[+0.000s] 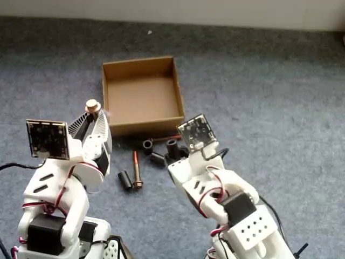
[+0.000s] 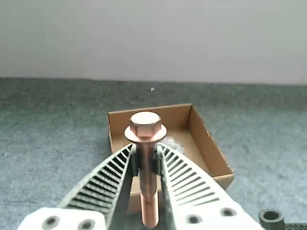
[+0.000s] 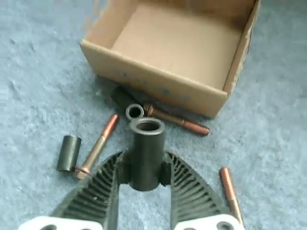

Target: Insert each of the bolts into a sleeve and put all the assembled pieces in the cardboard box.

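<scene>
A: Just left of the cardboard box [image 1: 145,127], what shows?
B: The left gripper [image 2: 145,154], shut tight on a bolt [image 2: 145,127], head up.
A: And in front of the box?
B: A loose bolt [image 1: 137,168] and a loose sleeve [image 1: 125,179] on the carpet [image 1: 269,108]. Then the right gripper [image 3: 144,168], clamping an upright sleeve [image 3: 145,151].

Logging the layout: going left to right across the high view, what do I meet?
Left tool holding a bolt → lying sleeve → loose bolt → upright sleeve → held sleeve in the right tool.
</scene>
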